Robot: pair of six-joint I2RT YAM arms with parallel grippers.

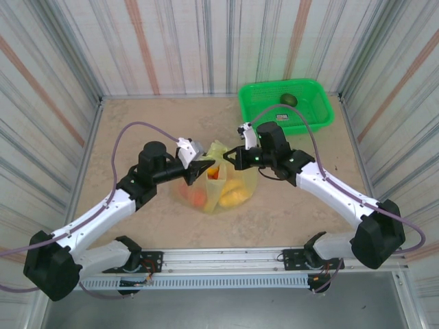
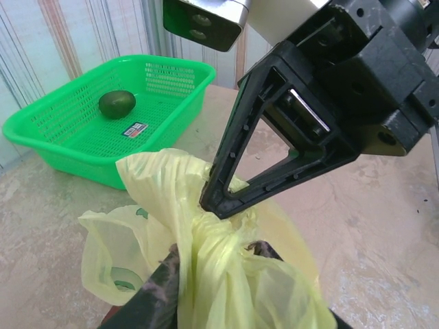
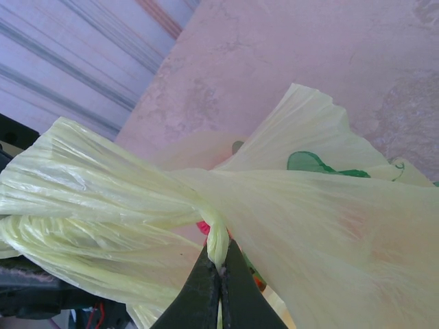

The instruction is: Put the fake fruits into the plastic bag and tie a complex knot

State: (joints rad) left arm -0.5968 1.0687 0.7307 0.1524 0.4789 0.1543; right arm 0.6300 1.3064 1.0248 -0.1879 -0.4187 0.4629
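Where the two arms meet at the middle of the bench (image 1: 137,123), I read the bag (image 1: 245,179) resting on the surface with its mouth gathered upward between the claws. Contents visible through the film: a yellow fruit (image 1: 233,193) on the right, an orange fruit (image 1: 198,198) low on the left, and a reddish-orange fruit (image 1: 214,172) near the top.

Status of the right claw (image 1: 225,158): it reaches in from the right. On its wrist camera I see the jaws pressed together, clamped on a thin twisted strand of bag film just under the knot (image 3: 210,218). From the knot, two flat pleated flaps flare out, one to the left and one to the upper right.

Status of the left claw (image 1: 204,164): it reaches in from the left, tips close to those of the right claw. On its wrist camera two dark fingers show at the bottom edge, with bag film draped against them and covering the gap. This claw is slightly parted.

Status of the basket (image 1: 312,113): it sits at the far right corner of the bench, well apart from the bag. One green fruit (image 1: 289,100) lies inside it.
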